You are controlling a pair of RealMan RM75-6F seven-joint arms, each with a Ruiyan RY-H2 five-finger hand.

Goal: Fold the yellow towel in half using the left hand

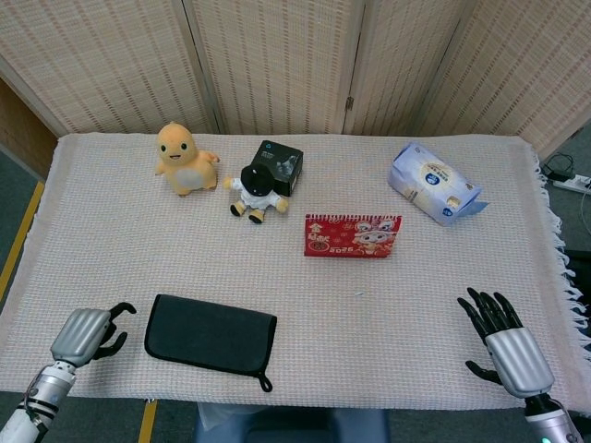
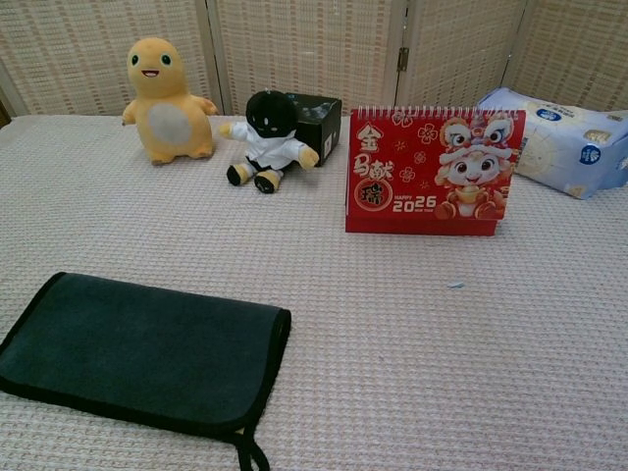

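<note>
The towel (image 1: 211, 333) lies folded flat near the table's front left, showing only its dark outer side; no yellow shows. In the chest view the towel (image 2: 147, 348) fills the lower left, with a small loop at its front right corner. My left hand (image 1: 86, 334) sits just left of the towel, apart from it, fingers apart and holding nothing; the chest view does not show it. My right hand (image 1: 503, 345) rests at the front right, far from the towel, fingers spread and empty.
At the back stand a yellow plush (image 1: 183, 159), a small black-and-white plush (image 1: 254, 191) and a black box (image 1: 280, 166). A red desk calendar (image 1: 353, 235) stands mid-table. A blue tissue pack (image 1: 433, 184) lies at the back right. The table's front edge (image 1: 369, 403) is close to both hands.
</note>
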